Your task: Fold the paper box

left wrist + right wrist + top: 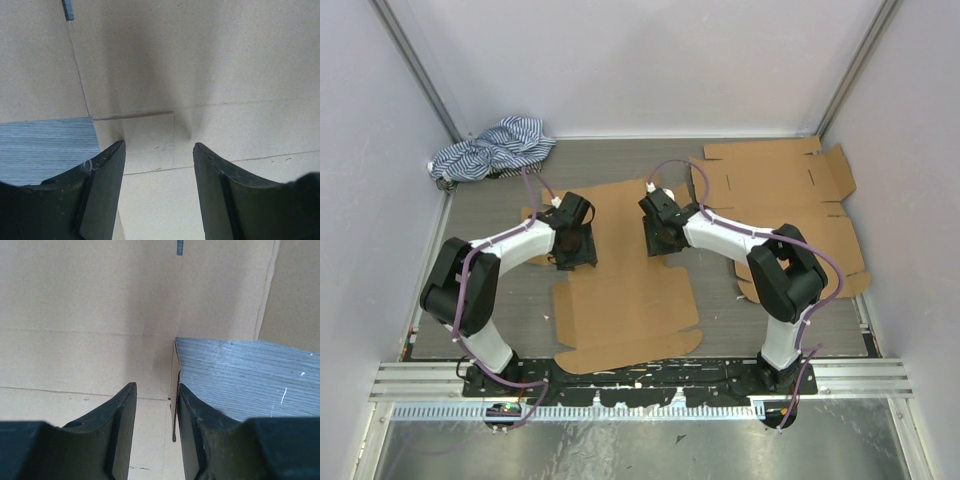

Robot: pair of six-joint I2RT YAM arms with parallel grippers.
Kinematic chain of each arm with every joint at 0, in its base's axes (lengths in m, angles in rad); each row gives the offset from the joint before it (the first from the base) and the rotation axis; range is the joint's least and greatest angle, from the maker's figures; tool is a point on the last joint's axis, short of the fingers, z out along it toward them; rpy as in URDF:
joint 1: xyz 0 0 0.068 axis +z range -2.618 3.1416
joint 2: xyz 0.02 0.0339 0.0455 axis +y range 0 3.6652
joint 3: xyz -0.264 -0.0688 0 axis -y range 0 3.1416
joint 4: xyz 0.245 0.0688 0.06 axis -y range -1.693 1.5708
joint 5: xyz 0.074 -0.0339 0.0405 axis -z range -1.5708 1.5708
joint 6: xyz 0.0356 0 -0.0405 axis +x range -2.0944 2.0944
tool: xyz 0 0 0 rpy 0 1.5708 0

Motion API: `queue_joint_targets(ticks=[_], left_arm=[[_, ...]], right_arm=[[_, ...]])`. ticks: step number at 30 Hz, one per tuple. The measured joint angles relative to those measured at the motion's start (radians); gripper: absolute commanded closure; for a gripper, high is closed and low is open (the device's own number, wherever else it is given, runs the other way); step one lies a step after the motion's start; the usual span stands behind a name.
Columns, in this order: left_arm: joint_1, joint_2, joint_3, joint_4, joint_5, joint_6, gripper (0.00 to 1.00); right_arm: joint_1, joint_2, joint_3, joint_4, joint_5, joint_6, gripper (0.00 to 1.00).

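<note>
Two grippers are hanging low over the flat box (620,300), which is lying unfolded in the middle of the bench (505,215). The left gripper (577,255) is standing partly open above a small flap (148,142) near the box's left side, holding nothing. The right gripper (660,238) is standing partly open, its fingers (117,425) leaving a narrow gap at an edge on the box's right side, gripping nothing. More flat cardboard (790,190) is lying at the right rear, and a striped cloth (490,148) at the left rear.

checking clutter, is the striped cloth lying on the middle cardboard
No, the striped cloth sits in the far left corner, off the middle cardboard.
</note>
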Motion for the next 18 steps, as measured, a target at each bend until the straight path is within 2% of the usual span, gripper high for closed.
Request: queue_joint_targets(ticks=[12,18], left_arm=[[-0.001,0.003,0.002,-0.001,0.000,0.000,0.37],[-0.001,0.005,0.003,-0.002,0.001,0.000,0.37]], right_arm=[[0.026,0.007,0.011,0.003,-0.026,0.002,0.59],[0.033,0.081,0.017,0.042,-0.071,0.005,0.59]])
